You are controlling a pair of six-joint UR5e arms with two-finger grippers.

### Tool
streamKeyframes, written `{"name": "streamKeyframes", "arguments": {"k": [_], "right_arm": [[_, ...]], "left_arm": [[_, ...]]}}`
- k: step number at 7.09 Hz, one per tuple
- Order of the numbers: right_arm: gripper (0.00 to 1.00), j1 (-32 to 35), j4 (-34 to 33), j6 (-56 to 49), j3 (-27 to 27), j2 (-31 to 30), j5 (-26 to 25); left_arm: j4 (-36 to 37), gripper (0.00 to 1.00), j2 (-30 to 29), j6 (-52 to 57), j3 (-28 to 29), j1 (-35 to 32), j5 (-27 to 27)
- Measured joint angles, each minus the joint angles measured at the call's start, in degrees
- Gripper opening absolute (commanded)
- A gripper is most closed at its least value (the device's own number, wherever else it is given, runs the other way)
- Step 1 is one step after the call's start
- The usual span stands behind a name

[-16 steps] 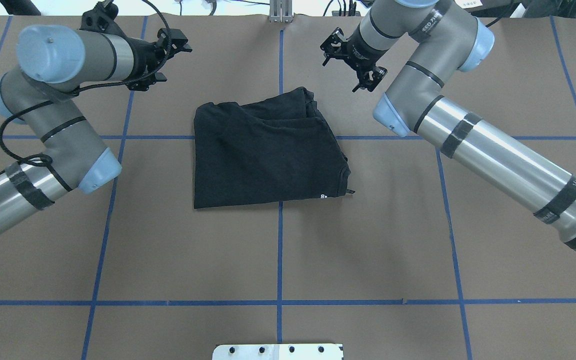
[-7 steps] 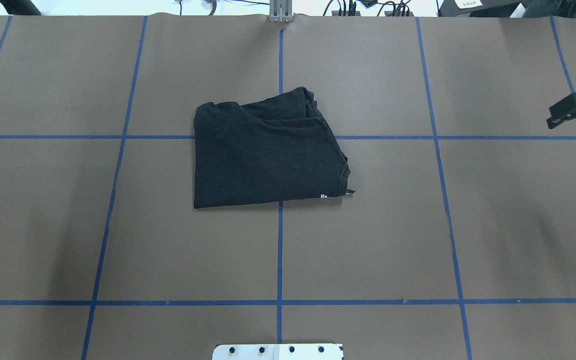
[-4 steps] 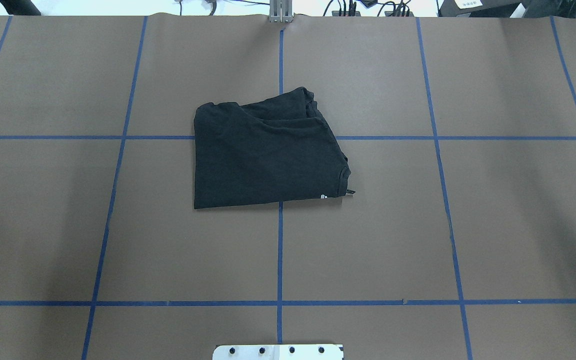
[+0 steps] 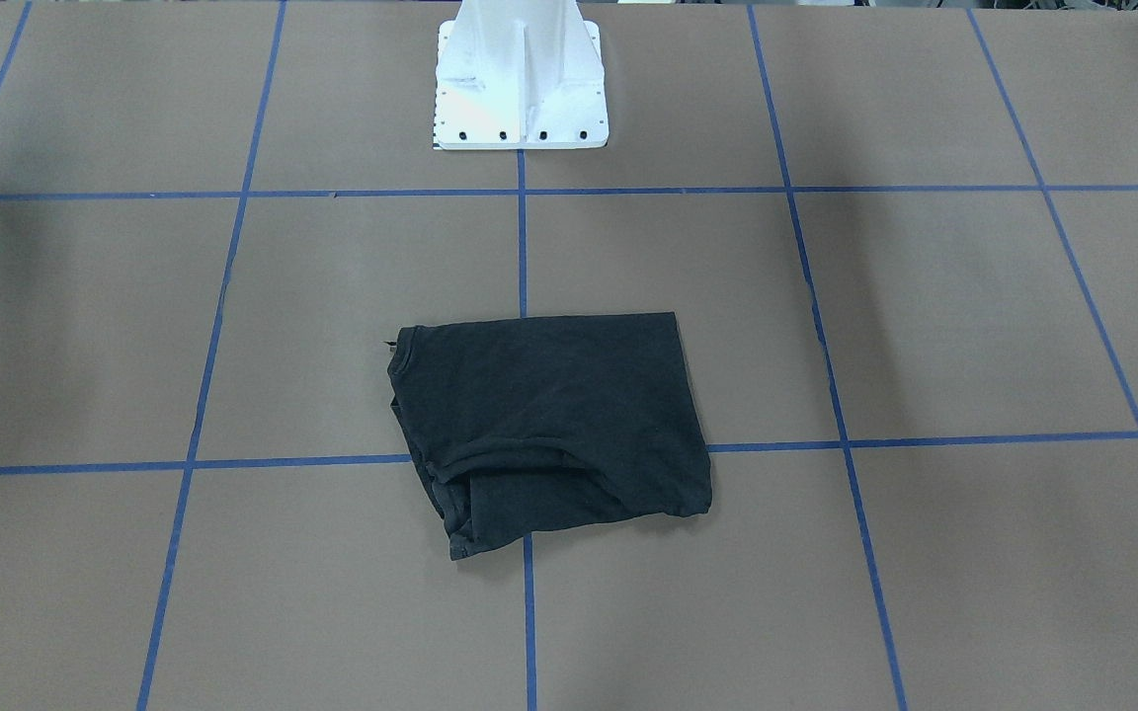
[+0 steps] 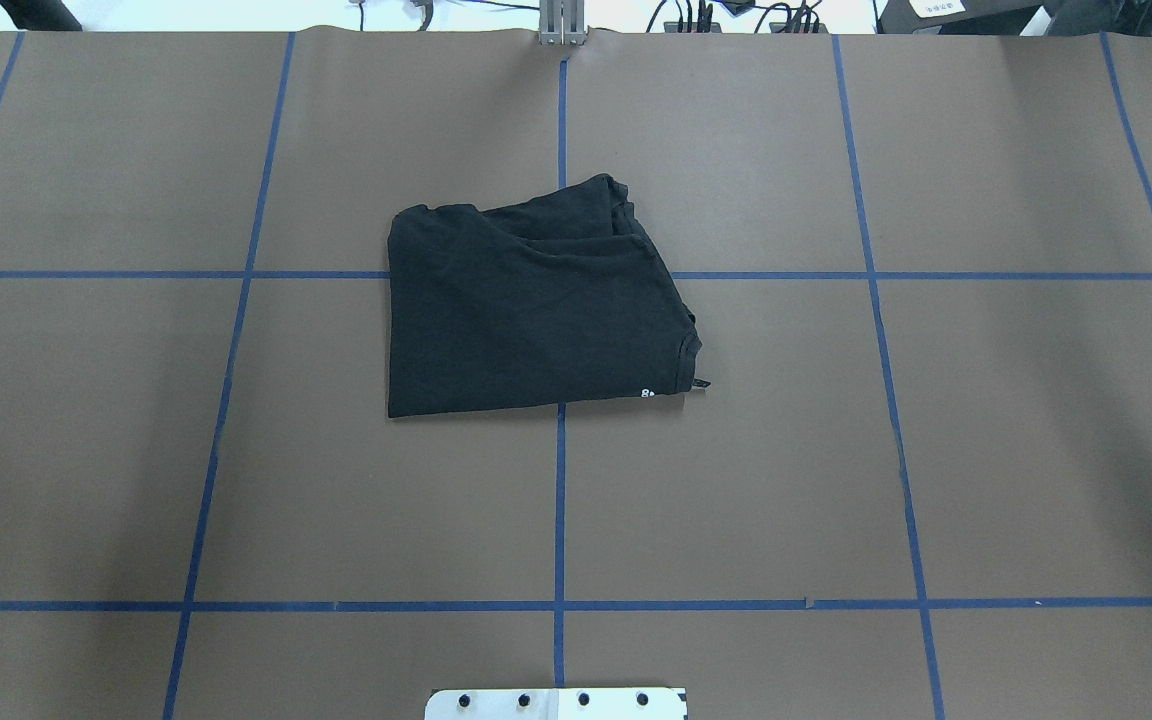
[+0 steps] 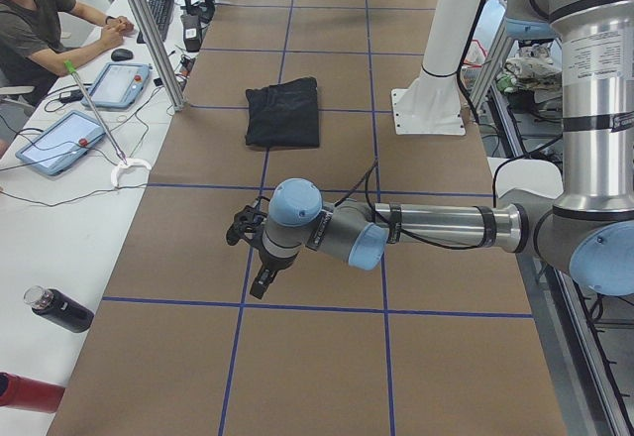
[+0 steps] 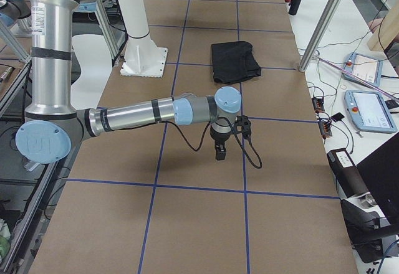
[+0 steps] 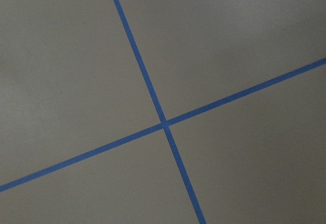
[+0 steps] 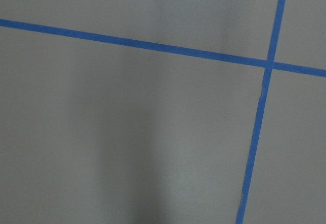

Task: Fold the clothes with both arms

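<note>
When looking down from overhead, find the T-shirt (image 5: 536, 310) folded into a flat black packet on the table (image 5: 986, 450), straddling the crossing of the middle tape lines (image 5: 559, 500), straight out from the white pedestal (image 4: 520, 69). Read its long axis across the table, from the robot's left to its right. Note the straight folded edge on the robot's left and the collar (image 5: 688, 355) pointing to the robot's right, at the corner nearer the base. Note too the looser, layered folds along the far edge.

Spot the left gripper (image 6: 260, 279) only from the table's left end: fingers down, high over bare cover beside a tape line, well apart from the shirt, on the outstretched left arm (image 6: 436, 226). Its jaws are wide open, with no hold on anything. Likewise for the right gripper (image 7: 221, 151), seen only from the right end on the right arm (image 7: 131, 115): pointed down, well apart from the shirt, wide open and holding nothing.
</note>
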Motion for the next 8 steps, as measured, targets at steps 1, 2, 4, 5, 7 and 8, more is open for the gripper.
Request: {"name": "streamKeyframes", "arguments": {"k": [1, 2, 4, 5, 7, 8], "right_arm": [[1.00, 0.02, 0.07, 0.49, -0.98, 0.52, -0.06], [1.00, 0.10, 0.00, 0.80, -1.97, 1.65, -0.10], [1.00, 1.02, 0.00, 0.90, -3.73, 4.10, 0.05], [1.00, 1.35, 0.12, 0.85, -3.64, 4.48, -0.05], [1.00, 1.52, 0.12, 0.87, -3.68, 3.99, -0.20], [1.00, 1.54, 0.13, 0.86, -3.84, 3.91, -0.21]], "left_arm": [[-1.00, 1.00, 0.14, 0.42, -0.75, -0.02, -0.01], [-1.22, 1.00, -0.29, -0.40, -1.68, -0.04, -0.01], [-1.09, 1.00, -0.48, -2.25, -2.94, -0.07, -0.01], [-1.27, 1.00, -0.20, -2.45, -2.85, -0.07, -0.03], [-1.95, 1.00, 0.78, -2.56, -2.84, -0.12, -0.01], [-2.05, 1.00, 0.96, -2.61, -2.81, -0.10, -0.10]]}}
